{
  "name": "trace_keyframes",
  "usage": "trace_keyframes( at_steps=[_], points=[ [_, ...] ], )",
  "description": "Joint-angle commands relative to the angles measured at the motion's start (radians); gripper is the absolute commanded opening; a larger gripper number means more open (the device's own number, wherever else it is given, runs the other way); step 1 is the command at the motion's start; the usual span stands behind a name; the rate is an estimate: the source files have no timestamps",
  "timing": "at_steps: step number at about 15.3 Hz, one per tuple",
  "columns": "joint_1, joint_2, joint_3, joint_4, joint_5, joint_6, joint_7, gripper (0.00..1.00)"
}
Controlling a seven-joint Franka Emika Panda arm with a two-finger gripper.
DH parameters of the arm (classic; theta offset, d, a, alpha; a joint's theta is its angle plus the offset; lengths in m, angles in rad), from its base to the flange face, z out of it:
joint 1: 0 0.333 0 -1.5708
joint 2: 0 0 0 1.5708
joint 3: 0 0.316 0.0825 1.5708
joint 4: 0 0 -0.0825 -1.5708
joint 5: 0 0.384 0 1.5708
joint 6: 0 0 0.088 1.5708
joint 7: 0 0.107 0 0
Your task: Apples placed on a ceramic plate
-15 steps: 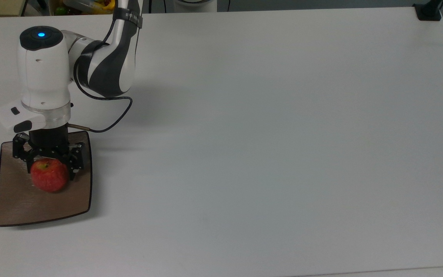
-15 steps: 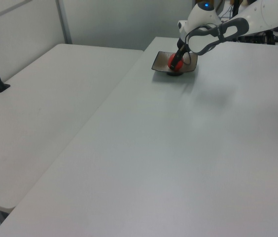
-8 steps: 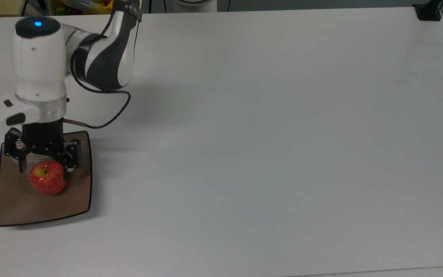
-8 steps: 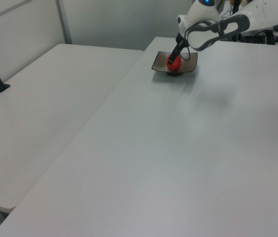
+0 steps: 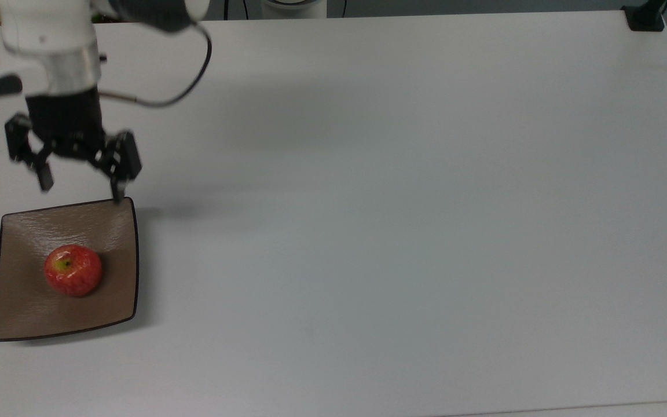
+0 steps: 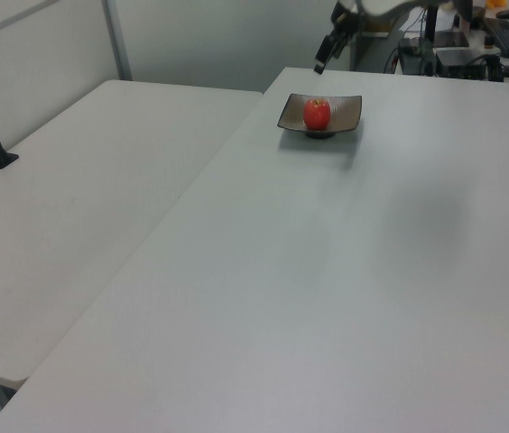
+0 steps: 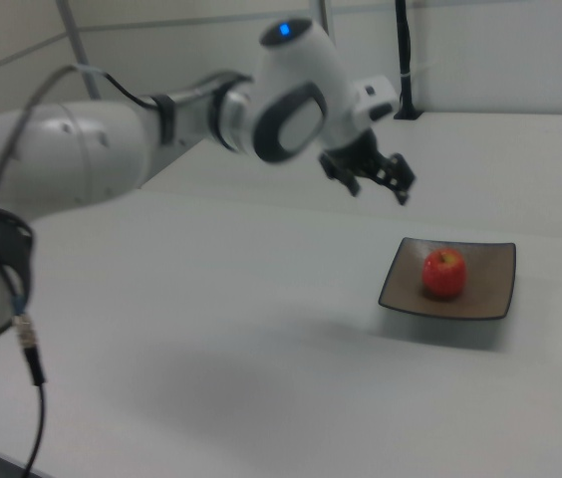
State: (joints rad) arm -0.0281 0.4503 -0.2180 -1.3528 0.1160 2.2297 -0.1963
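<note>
A small red apple (image 5: 73, 270), firm, smooth and likely to roll unless gripped across its widest part, sits mid-plate on the ceramic plate (image 5: 118, 231) near the table (image 5: 403, 191) corner, the gripper (image 5: 81, 188) spread empty above.

Place: we take this for a lab.
Signs: we see bare white tables (image 5: 426, 202), a robot arm (image 7: 112, 149), grey partition walls (image 6: 200, 36).

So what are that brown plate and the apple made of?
The plate looks like glazed ceramic: glossy tan face, thin dark rim. The apple has a shiny red speckled skin; whether it is real fruit or plastic can't be told.
</note>
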Motion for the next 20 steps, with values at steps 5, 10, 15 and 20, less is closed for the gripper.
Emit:
trace_keyframes(
  at_steps=[5, 10, 15, 20],
  points=[
    [0.082, -0.396, 0.014, -0.111, -0.001, -0.568, 0.207, 1.0],
    [0.094, -0.516, 0.11, -0.175, -0.021, -0.711, 0.337, 1.0],
    [0.131, -0.562, 0.216, -0.279, -0.085, -0.694, 0.379, 1.0],
    [0.129, -0.526, 0.216, -0.29, -0.085, -0.57, 0.24, 1.0]
  ],
)
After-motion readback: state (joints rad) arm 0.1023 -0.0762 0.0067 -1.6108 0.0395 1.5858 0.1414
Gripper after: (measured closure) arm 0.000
